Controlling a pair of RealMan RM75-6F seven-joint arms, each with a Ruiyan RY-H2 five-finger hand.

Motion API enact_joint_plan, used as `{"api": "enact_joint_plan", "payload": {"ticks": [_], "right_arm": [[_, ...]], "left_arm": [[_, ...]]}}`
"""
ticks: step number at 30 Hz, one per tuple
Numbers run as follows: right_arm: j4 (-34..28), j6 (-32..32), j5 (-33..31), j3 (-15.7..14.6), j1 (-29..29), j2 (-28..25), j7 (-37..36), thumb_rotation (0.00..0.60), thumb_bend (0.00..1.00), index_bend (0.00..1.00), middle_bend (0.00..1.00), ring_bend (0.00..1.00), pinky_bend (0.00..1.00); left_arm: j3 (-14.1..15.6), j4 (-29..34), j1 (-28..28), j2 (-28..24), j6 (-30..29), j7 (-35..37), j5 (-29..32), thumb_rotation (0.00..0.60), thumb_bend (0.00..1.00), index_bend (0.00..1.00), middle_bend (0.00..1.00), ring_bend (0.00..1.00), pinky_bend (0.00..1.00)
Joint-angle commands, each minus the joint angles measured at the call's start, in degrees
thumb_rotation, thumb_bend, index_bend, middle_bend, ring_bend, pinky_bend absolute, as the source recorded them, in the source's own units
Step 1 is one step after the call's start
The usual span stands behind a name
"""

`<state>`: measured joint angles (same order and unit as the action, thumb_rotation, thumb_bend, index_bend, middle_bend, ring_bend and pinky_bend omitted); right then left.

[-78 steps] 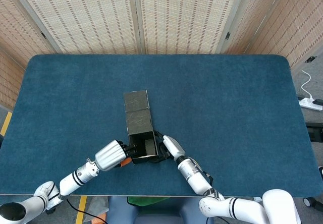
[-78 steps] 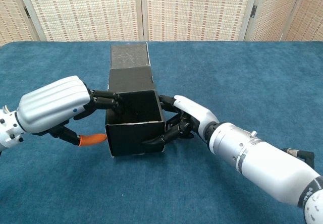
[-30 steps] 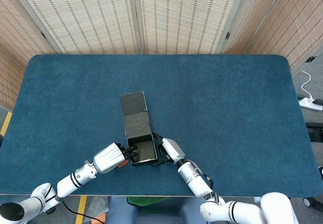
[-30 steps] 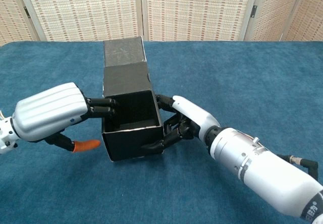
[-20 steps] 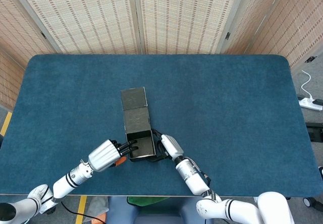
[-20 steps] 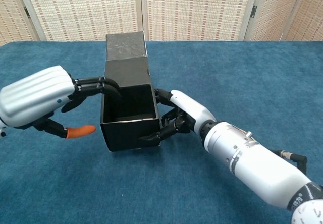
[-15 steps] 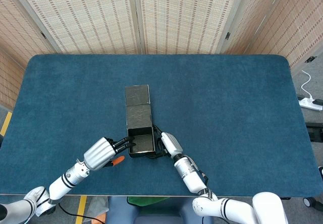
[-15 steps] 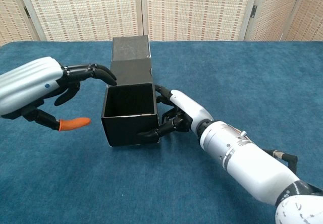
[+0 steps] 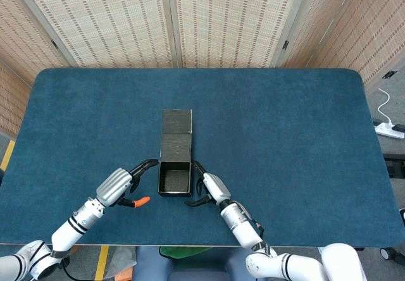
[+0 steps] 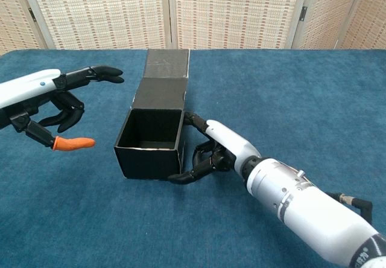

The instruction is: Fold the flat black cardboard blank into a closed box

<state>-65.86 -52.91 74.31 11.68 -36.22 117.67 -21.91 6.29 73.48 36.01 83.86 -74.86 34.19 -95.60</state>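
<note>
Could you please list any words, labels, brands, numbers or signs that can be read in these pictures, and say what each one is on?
There is none to read.
The black box and its open lid are plain, with no print.
The left hand and right hand show no readable marking in either view.
The blue table cover and the woven screens behind it carry no text.

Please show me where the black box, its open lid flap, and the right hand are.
black box (image 10: 148,162), chest view, front wall.
lid flap (image 10: 167,63), chest view, flap's middle.
right hand (image 10: 217,150), chest view, back of the hand.
</note>
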Motion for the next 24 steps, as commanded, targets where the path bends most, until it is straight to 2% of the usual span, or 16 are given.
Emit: {"api": "enact_joint_plan", "payload": {"ticks": [1, 7, 13, 20, 24], "right_arm": [[-1.5, -0.2, -0.1, -0.7, 0.9, -1.0, 0.4, 0.600, 0.00, 0.00, 0.00, 0.60, 1.00], [-5.9, -1.5, 0.8, -2.6, 3.4, -5.2, 0.0, 0.600, 0.00, 0.00, 0.00, 0.59, 1.00], [-16.6, -7.1, 3.6, -3.3, 7.1, -15.2, 0.1, 0.600, 0.00, 0.00, 0.01, 0.59, 1.00], [-32.5, -11.1, 6.2, -0.7, 8.2, -27.0, 2.3, 0.600, 0.00, 0.00, 0.05, 0.59, 1.00], [-36.4, -11.4, 4.8, 1.1, 7.9, -29.6, 4.3, 0.600, 0.00, 0.00, 0.06, 0.60, 1.00]], "left_arm": [[-0.2, 2.0, 0.7, -1.6, 3.6, 3.2, 1.8, 0.600, 0.28, 0.02, 0.12, 0.74, 0.93], [-0.5, 1.1, 1.9, -1.1, 10.7, 8.7, 4.8, 0.600, 0.23, 0.00, 0.03, 0.69, 0.93], [-1.9, -3.5, 3.5, 1.8, 18.3, 15.9, 8.5, 0.600, 0.21, 0.00, 0.00, 0.65, 0.92], [-3.7, -8.9, 5.7, 6.0, 24.1, 25.1, 9.3, 0.600, 0.20, 0.00, 0.00, 0.65, 0.92], [-3.3, -10.5, 6.9, 7.2, 25.3, 29.8, 7.3, 0.600, 0.20, 0.00, 0.00, 0.65, 0.92]]}}
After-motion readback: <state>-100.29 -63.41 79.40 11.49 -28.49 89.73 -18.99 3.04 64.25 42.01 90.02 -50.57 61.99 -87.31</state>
